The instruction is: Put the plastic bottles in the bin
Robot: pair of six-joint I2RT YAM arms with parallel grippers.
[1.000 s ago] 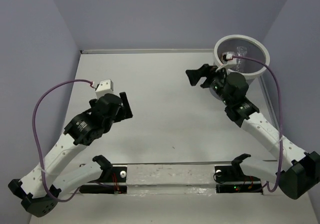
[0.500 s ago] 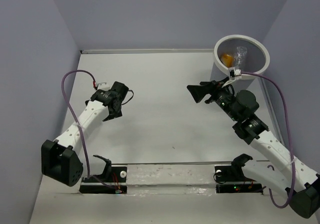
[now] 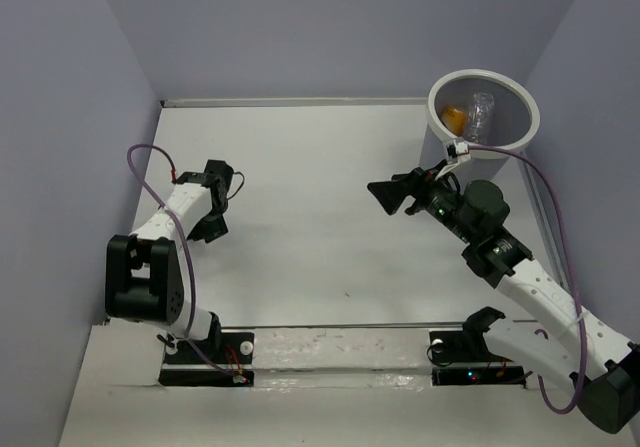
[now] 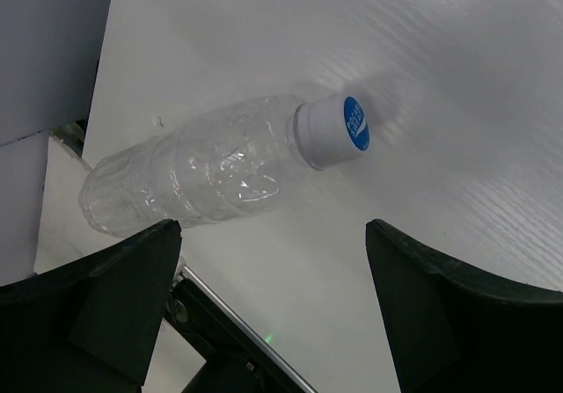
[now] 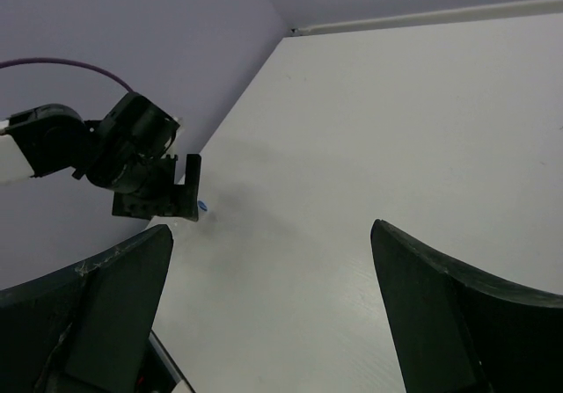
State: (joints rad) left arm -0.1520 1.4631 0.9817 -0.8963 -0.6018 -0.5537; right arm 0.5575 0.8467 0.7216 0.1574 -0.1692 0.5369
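Clear bottle [image 4: 202, 178] lying at table [image 4: 440, 76] edge, left gripper [image 4: 273, 235] spread above it, right gripper [image 5: 271, 235] spread, empty.

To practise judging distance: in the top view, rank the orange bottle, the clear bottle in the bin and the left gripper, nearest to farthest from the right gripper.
1. The orange bottle, left in the bin.
2. The clear bottle, just right of it.
3. The left gripper, far across the table.
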